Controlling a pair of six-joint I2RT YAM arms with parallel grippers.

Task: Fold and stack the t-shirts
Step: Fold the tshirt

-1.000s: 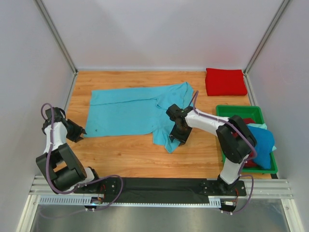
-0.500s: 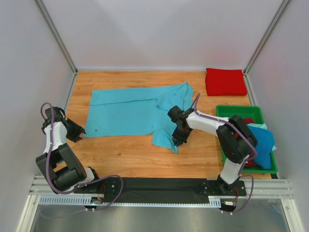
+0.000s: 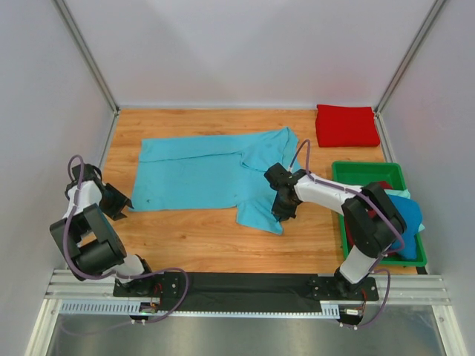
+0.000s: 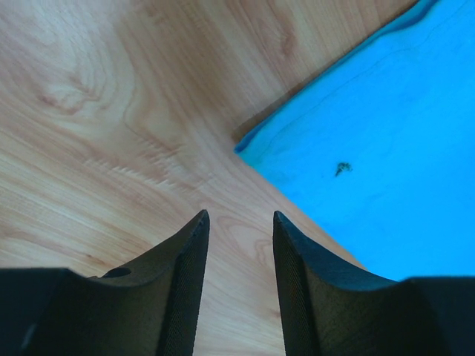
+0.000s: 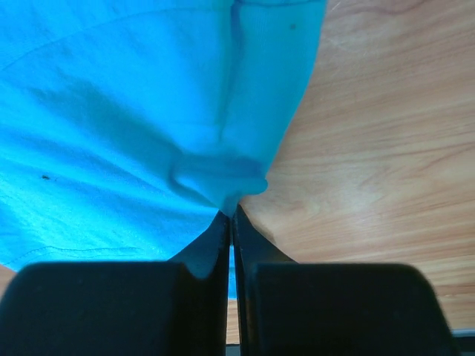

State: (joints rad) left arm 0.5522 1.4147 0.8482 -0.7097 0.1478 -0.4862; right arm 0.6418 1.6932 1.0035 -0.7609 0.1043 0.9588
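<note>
Right claw (image 5: 231,215) clamped on a thin pinch of turquoise t-shirt (image 5: 133,96); left claw (image 4: 239,222) part-open, empty. Pull fast and you may lose that pinch.

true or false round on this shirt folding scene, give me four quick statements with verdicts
1. The right end effector is shut on the turquoise shirt. True.
2. The left end effector grips that shirt's corner. False: it is open over bare table, short of the corner.
3. The red shirt lies folded at the far right. True.
4. The tray is empty. False: it holds blue cloth.
</note>
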